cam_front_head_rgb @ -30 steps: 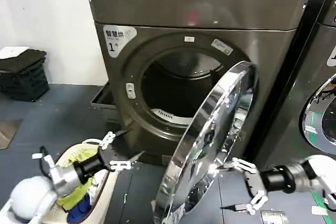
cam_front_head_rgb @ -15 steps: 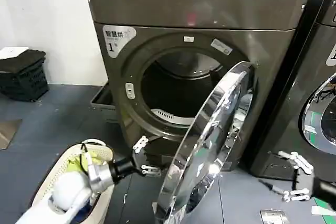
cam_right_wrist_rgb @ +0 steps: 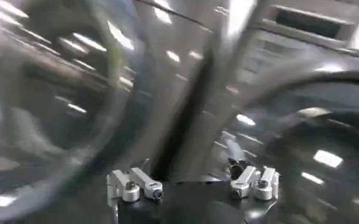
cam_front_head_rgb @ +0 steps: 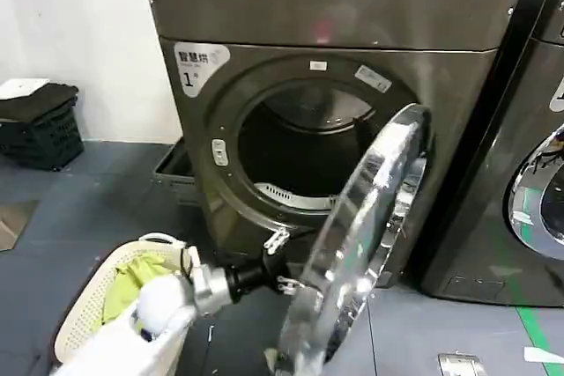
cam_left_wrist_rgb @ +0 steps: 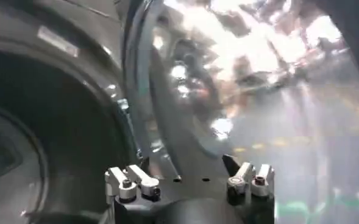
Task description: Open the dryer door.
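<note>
Head view: left gripper [cam_front_head_rgb: 280, 261], fingers spread and empty, sits just inside the half-open door [cam_front_head_rgb: 361, 235], whose inner face lies directly ahead of it, rim standing upright; right gripper's [cam_right_wrist_rgb: 192, 182] fingers likewise spread.

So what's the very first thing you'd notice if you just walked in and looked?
The big shiny dryer door, swung wide open in front of the bronze-grey machine marked "1", with its dark drum showing. Next, the left gripper, open, reaching in just behind the door's lower edge, and the laundry basket with green clothes on the floor at the left.
</note>
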Tool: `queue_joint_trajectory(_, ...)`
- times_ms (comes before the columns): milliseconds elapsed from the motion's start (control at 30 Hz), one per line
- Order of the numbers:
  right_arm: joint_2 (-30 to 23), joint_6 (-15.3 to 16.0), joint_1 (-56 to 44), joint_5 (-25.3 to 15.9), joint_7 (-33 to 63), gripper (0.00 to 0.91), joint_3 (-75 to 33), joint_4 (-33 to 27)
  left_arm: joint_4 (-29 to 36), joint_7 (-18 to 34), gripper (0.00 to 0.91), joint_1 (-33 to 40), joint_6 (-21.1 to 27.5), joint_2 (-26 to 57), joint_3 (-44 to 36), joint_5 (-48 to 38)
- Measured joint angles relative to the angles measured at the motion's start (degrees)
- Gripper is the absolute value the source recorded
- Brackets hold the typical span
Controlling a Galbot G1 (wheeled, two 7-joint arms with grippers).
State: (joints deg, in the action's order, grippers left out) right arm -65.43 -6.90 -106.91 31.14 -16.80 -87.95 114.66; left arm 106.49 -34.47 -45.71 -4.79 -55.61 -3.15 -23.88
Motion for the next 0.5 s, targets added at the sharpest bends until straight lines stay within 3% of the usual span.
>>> queue_joint_trajectory(500, -13.32, 11.84, 4.53, -12.44, 19.87, 0.907, -19.71, -4.56, -7.09, 1.13, 0.907, 9.88, -0.20, -6.79, -9.84, -0.48)
